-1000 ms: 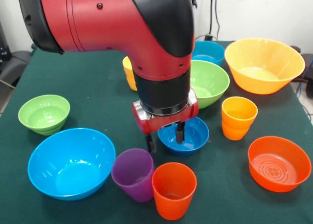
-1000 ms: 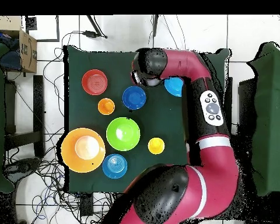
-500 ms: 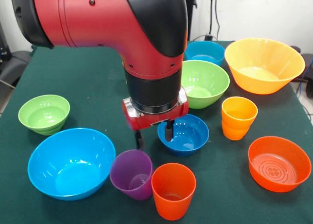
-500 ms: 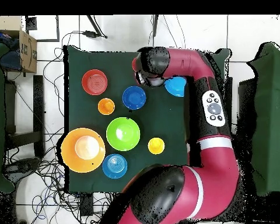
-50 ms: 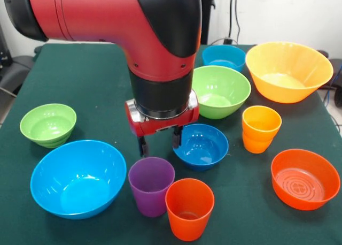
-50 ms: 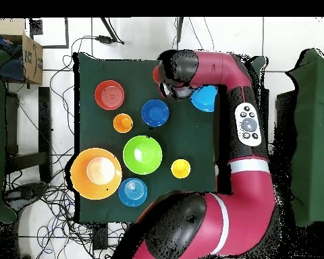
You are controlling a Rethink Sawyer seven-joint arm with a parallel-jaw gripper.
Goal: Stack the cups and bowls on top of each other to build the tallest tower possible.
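Taking the purple cup (image 5: 151, 185) as landmark: the red-orange cup (image 5: 189, 207) stands nearest the camera, touching the purple cup's side, both upright on the green counter (image 5: 101, 84). The large light blue bowl (image 5: 77, 176) sits just beside the purple cup on its other side. Directly above the purple cup's rim hangs the gripper (image 5: 159, 142), fingers apart and holding nothing. Just behind the purple cup lies the dark blue bowl (image 5: 202, 145). Farther back stand the orange-yellow cup (image 5: 260, 128) and the green bowl; the orange-red bowl (image 5: 304, 177) is off to the right. No tower stands.
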